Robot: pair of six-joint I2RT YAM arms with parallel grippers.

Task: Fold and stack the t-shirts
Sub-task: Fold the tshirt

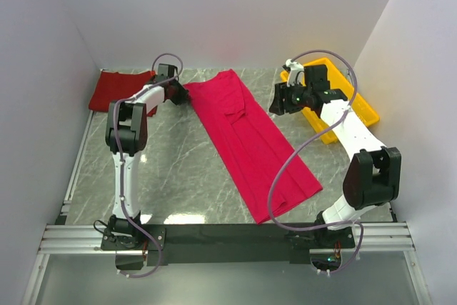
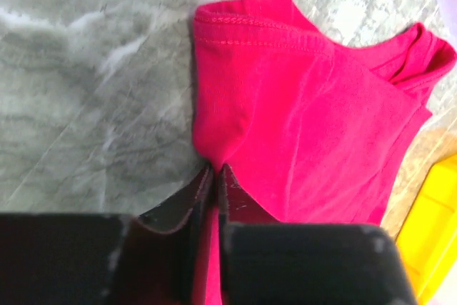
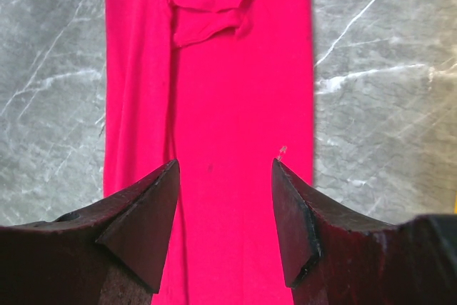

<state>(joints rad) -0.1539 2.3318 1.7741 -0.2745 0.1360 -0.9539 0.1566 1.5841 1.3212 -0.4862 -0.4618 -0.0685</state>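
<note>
A bright crimson t-shirt, folded into a long narrow strip, lies diagonally across the middle of a grey marble table. The left gripper is closed on the shirt's far left edge, pinching the cloth. The right gripper hangs above the strip with its jaws apart, holding nothing. A darker maroon t-shirt sits in the far left corner. A yellow tray lies at the far right.
</note>
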